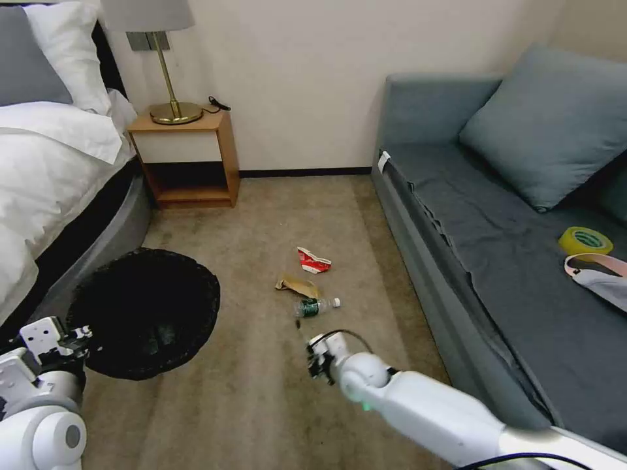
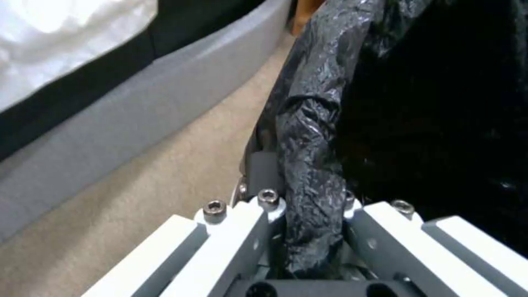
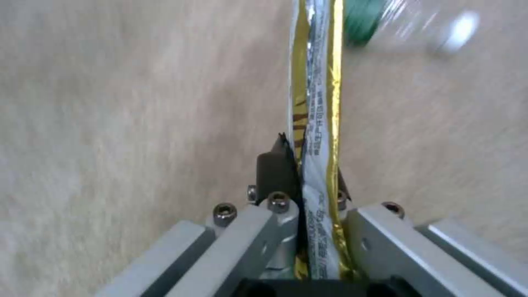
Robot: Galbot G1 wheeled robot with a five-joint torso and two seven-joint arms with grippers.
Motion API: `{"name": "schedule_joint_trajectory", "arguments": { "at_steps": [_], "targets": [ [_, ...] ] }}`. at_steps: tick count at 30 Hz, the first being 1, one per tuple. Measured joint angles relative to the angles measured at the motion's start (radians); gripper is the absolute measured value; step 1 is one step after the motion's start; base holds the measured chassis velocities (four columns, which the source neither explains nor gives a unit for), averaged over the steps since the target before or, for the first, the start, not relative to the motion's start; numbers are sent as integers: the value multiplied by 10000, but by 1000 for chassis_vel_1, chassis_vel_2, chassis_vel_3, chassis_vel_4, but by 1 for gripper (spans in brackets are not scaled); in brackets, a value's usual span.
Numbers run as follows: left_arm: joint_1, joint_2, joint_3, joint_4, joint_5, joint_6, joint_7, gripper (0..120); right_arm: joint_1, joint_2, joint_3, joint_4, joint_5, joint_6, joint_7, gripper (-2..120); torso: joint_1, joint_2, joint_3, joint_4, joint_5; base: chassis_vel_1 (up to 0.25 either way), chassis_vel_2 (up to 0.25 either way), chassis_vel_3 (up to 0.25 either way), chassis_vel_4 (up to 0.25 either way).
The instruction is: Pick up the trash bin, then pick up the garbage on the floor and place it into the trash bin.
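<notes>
The trash bin [image 1: 147, 313], covered by its crinkly black bag, hangs over the carpet at my left. My left gripper [image 1: 83, 339] is shut on the bin's near rim, and the left wrist view shows the bag [image 2: 311, 173] pinched between the fingers. My right gripper [image 1: 315, 356] is shut on a yellow-gold snack wrapper [image 3: 316, 123], held edge-on above the carpet. On the floor ahead lie a clear bottle with a green label [image 1: 315, 306], crumpled brown paper [image 1: 295, 284] and a crushed red-and-white carton [image 1: 312, 260]. The bottle [image 3: 396, 20] also appears blurred beyond the wrapper.
A bed [image 1: 52, 170] with a grey base runs along the left, close beside the bin. A wooden nightstand [image 1: 186, 156] with a brass lamp stands at the back wall. A grey sofa [image 1: 509, 248] on the right carries a roll of yellow tape [image 1: 585, 241]. Open carpet lies between.
</notes>
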Motion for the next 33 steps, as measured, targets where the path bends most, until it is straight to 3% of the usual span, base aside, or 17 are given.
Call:
{"name": "schedule_joint_trajectory", "arguments": {
  "at_steps": [8,18,23,26,33],
  "targets": [
    [260,-22,376,55,355,-32,-6,1,-49,-665,1246,2406,644,-66,441,0,0,0,0,1,2,0,0,0,0],
    [536,-116,572,-71,530,-162,3,1,140,-628,1467,4421,1636,255,1088,0,0,0,0,1,0,0,0,0,0],
    [674,-175,585,-177,608,-199,13,1,441,-65,1114,4948,2202,530,1543,0,0,0,0,2,0,0,0,0,0],
    [729,-237,628,-242,691,-219,18,1,769,784,512,5284,2844,752,2138,0,0,0,0,2,-2,0,0,0,0],
    [803,-317,704,-358,823,-228,43,1,1218,1973,-334,4764,2831,977,2365,0,0,-1,0,4,-1,0,0,0,0]
  ]
}}
